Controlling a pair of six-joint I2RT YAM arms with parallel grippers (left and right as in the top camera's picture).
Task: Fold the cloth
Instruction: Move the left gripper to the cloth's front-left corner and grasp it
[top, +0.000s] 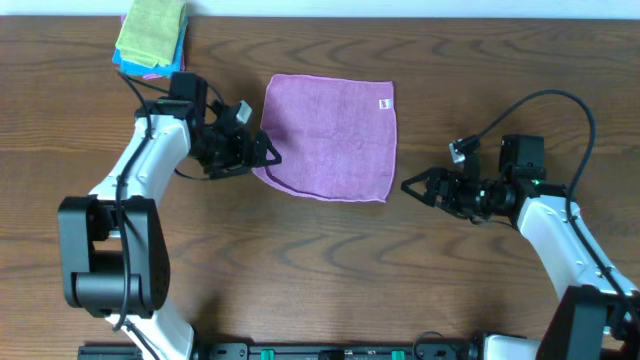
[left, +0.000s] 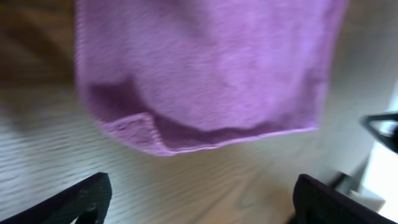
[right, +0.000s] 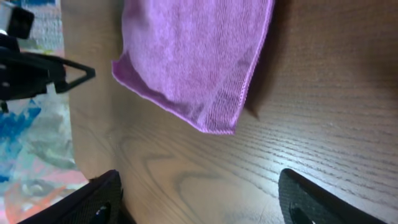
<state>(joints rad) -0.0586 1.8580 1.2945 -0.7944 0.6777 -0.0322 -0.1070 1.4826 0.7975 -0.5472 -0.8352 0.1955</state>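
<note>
A purple cloth (top: 333, 137) lies flat on the wooden table, with a small white tag near its far right corner. My left gripper (top: 268, 152) is open and empty just left of the cloth's near left corner. In the left wrist view the cloth (left: 205, 68) shows with its corner slightly curled, ahead of the open jaws (left: 202, 199). My right gripper (top: 412, 186) is open and empty, just right of the cloth's near right corner. The right wrist view shows the cloth (right: 196, 59) ahead of the open jaws (right: 199, 199).
A stack of folded cloths (top: 152, 35), green on top with blue and pink beneath, sits at the far left of the table. A black cable (top: 545, 100) arcs above the right arm.
</note>
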